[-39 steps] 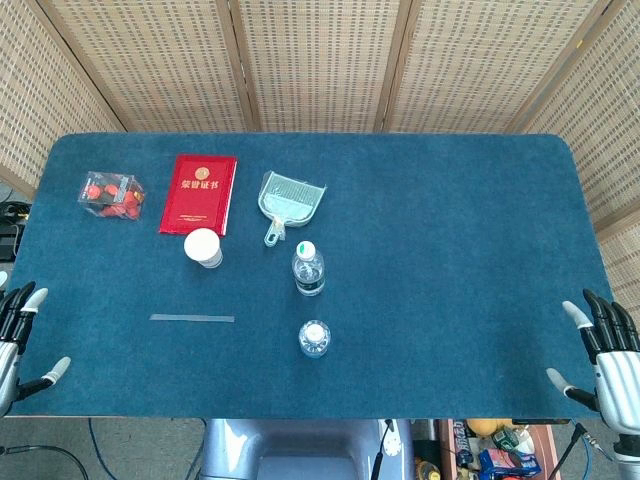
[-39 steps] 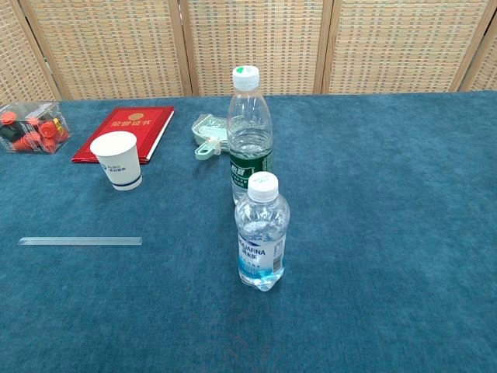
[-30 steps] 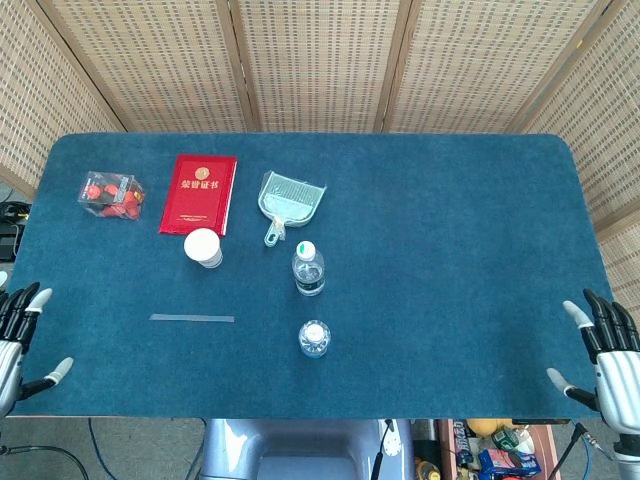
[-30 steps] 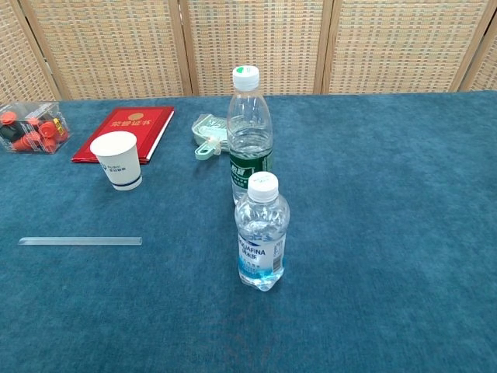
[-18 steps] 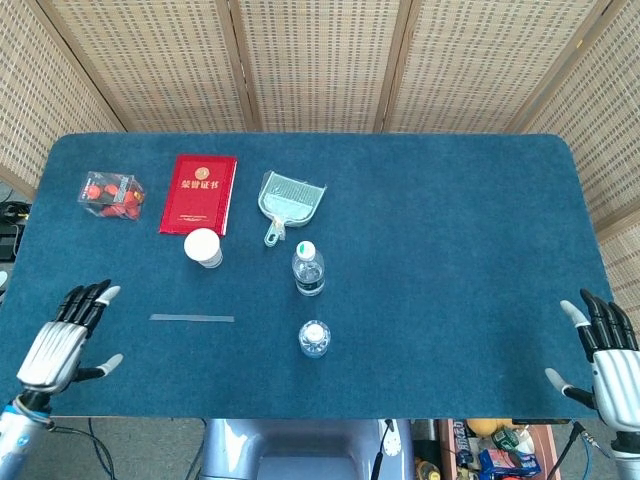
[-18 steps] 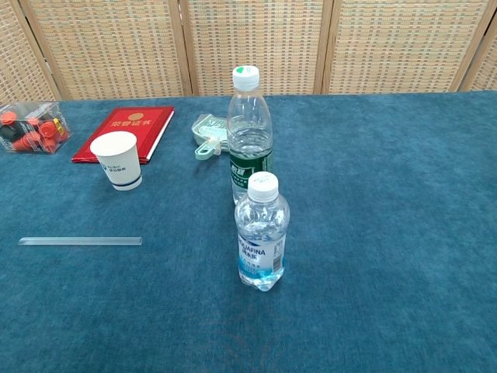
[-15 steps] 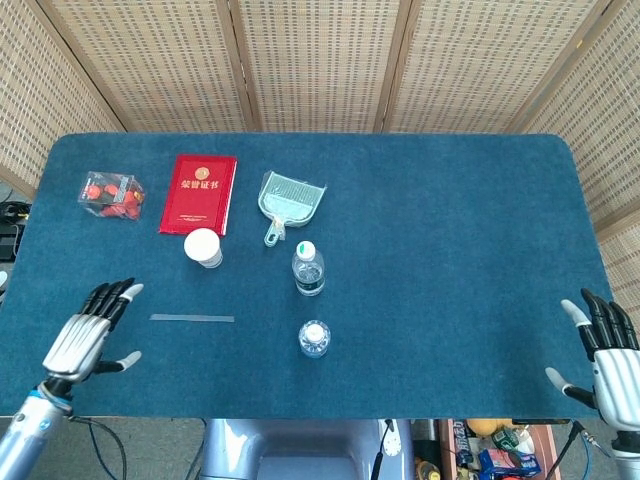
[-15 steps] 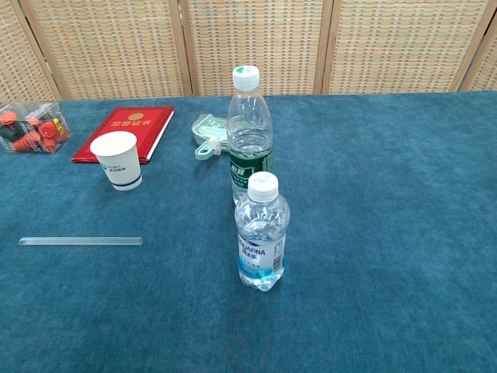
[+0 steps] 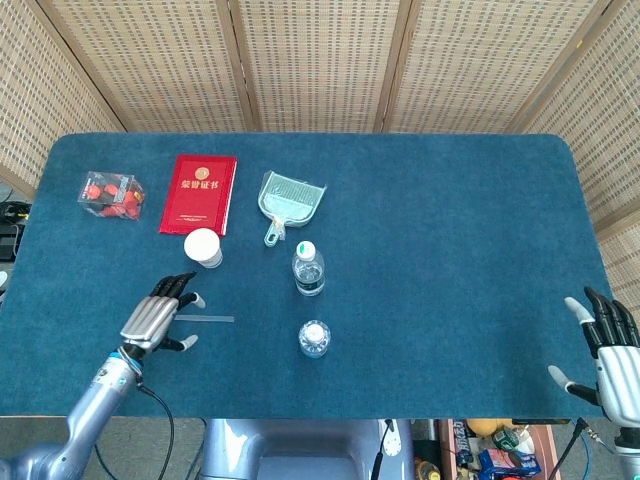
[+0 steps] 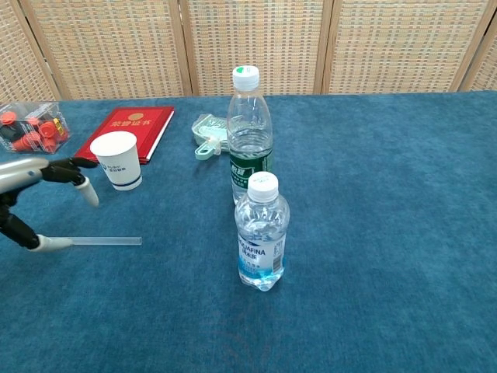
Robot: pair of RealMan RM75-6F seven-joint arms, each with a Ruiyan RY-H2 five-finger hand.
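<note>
Left hand (image 9: 158, 316) spread, holding nothing, over clear strip's (image 9: 205, 319) left end, just below paper cup (image 9: 203, 247); right hand (image 9: 612, 352) splayed, holding nothing, at table's (image 9: 450, 250) near right edge

The left robot hand (image 9: 157, 318) hovers over the clear ruler (image 9: 205, 318), with the paper cup (image 9: 203, 247) just beyond its fingertips. Bare worktop (image 9: 450, 260) stretches right of the two water bottles (image 9: 309, 270).
</note>
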